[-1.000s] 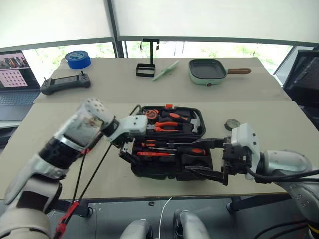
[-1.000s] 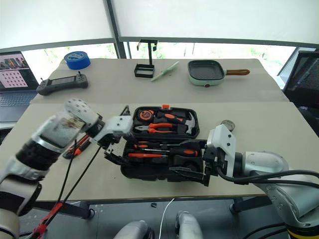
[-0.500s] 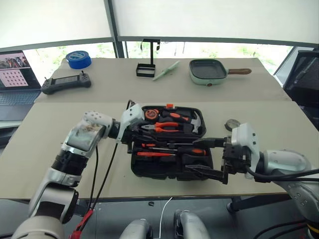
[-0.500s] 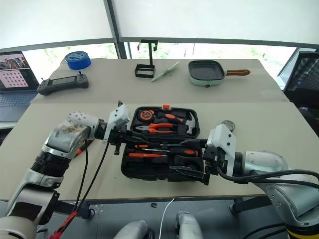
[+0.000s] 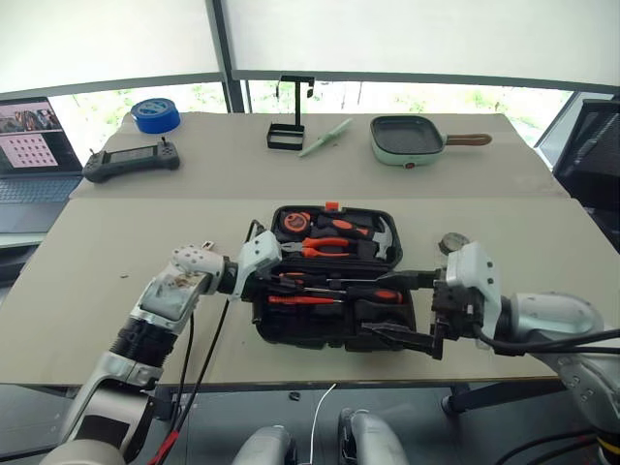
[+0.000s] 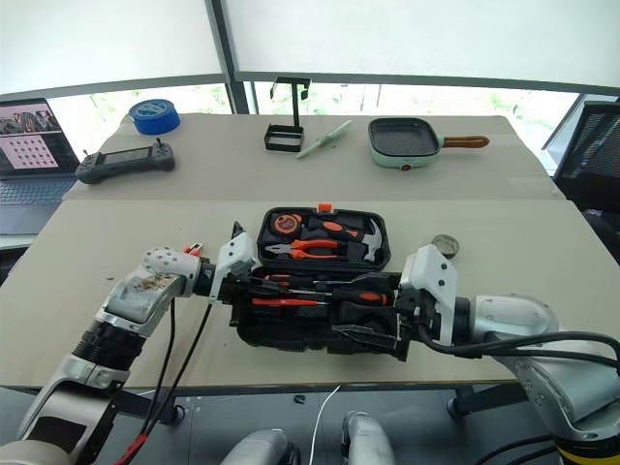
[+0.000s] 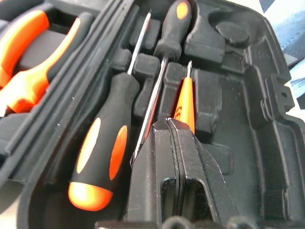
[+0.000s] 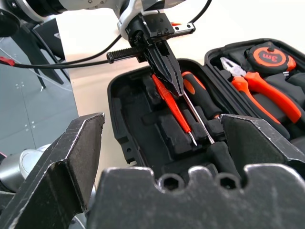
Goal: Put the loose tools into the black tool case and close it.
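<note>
Left gripper (image 8: 164,71) pressed together, perhaps hiding thin orange screwdriver (image 8: 172,110); right gripper (image 5: 407,308) spread

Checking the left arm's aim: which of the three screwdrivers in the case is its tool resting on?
The thin all-orange screwdriver: the shut left tool lies along its handle. The two black-and-orange ones sit beside it, uncovered.

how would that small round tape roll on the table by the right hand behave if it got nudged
The small round tape roll lies flat on the table, so a nudge would probably slide it rather than roll it. It looks small and low, so likely light and unlikely to tip. Stood on edge, it would probably roll.
</note>
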### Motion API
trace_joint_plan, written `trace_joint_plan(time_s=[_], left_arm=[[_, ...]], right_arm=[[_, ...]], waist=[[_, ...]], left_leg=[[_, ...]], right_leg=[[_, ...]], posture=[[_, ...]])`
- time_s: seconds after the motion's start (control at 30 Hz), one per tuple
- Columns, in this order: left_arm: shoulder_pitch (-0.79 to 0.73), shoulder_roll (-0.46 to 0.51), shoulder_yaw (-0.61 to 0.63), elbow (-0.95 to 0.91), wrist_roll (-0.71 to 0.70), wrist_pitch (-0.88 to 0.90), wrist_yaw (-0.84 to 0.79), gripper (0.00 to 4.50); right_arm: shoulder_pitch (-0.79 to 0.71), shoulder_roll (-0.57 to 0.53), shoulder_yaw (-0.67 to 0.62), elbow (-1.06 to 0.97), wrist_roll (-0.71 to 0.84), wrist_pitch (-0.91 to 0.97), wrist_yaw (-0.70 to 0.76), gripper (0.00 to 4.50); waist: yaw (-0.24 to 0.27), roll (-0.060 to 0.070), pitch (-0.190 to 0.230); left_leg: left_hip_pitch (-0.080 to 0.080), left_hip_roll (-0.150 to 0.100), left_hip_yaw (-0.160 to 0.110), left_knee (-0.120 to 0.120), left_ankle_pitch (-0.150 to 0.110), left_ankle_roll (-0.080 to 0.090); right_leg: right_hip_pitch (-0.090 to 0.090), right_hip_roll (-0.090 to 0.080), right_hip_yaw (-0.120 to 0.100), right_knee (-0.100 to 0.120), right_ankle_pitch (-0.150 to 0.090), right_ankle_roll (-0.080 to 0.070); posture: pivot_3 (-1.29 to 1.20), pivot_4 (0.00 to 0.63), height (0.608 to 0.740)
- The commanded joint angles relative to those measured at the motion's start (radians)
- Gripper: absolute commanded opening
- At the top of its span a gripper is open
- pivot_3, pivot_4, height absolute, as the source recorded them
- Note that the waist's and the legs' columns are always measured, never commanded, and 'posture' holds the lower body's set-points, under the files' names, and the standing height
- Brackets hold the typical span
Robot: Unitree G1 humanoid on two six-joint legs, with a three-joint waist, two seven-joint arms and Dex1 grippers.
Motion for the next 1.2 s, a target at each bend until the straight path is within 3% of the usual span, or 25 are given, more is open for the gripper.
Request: trace_joint_plan(time_s=[0.03, 0.27, 0.47, 0.73, 0.97, 1.2], left_arm=[[0.04, 0.028, -0.037, 0.008, 0.061, -0.133, -0.011, 0.04], [0.075, 0.031, -0.031, 0.073, 0.119, -0.337, 0.026, 0.04], [0.059, 0.025, 0.038, 0.058, 0.032, -0.276, 0.008, 0.04], [0.017, 0.025, 0.069, -0.048, -0.124, 0.013, -0.044, 0.04], [0.004, -0.027, -0.004, 0.037, -0.018, -0.079, 0.017, 0.04], [0.051, 0.003, -0.022, 0.021, 0.012, -0.134, -0.01, 0.04]], right_arm=[[0.0, 0.004, -0.015, -0.012, -0.003, -0.031, 0.001, 4.5], [0.006, 0.005, -0.018, -0.008, -0.003, -0.028, -0.002, 4.5], [0.007, 0.004, -0.016, 0.005, -0.009, -0.03, 0.0, 4.5], [0.005, 0.01, -0.003, 0.012, -0.021, -0.035, 0.001, 4.5], [0.008, 0.014, -0.001, 0.006, -0.021, -0.033, -0.005, 4.5], [0.02, 0.013, -0.007, -0.001, -0.019, -0.032, -0.01, 4.5]], waist=[[-0.002, 0.0, 0.0], [-0.001, 0.0, -0.002], [-0.003, 0.0, -0.002], [-0.001, 0.0, -0.002], [-0.002, 0.0, -0.002], [-0.003, 0.0, -0.002]], left_leg=[[0.0, 0.0, 0.0, 0.0, 0.0, 0.0], [0.002, 0.0, 0.0, 0.0, 0.0, 0.0], [0.002, 0.0, 0.0, 0.0, 0.0, 0.0], [0.001, 0.0, 0.0, 0.0, 0.0, 0.0], [0.001, 0.0, 0.0, 0.0, 0.0, 0.0], [0.001, 0.0, 0.0, 0.0, 0.0, 0.0]], right_leg=[[0.0, 0.0, 0.0, 0.0, 0.0, 0.0], [0.002, 0.0, 0.0, 0.0, 0.0, 0.0], [0.001, 0.0, 0.0, 0.0, 0.0, 0.0], [0.001, 0.0, 0.0, 0.0, 0.0, 0.0], [0.001, 0.0, 0.0, 0.0, 0.0, 0.0], [0.001, 0.0, 0.0, 0.0, 0.0, 0.0]], posture=[[0.0, 0.15, 0.74], [0.0, 0.15, 0.74], [0.0, 0.15, 0.74], [0.0, 0.15, 0.74], [0.0, 0.15, 0.74], [0.0, 0.15, 0.74]])
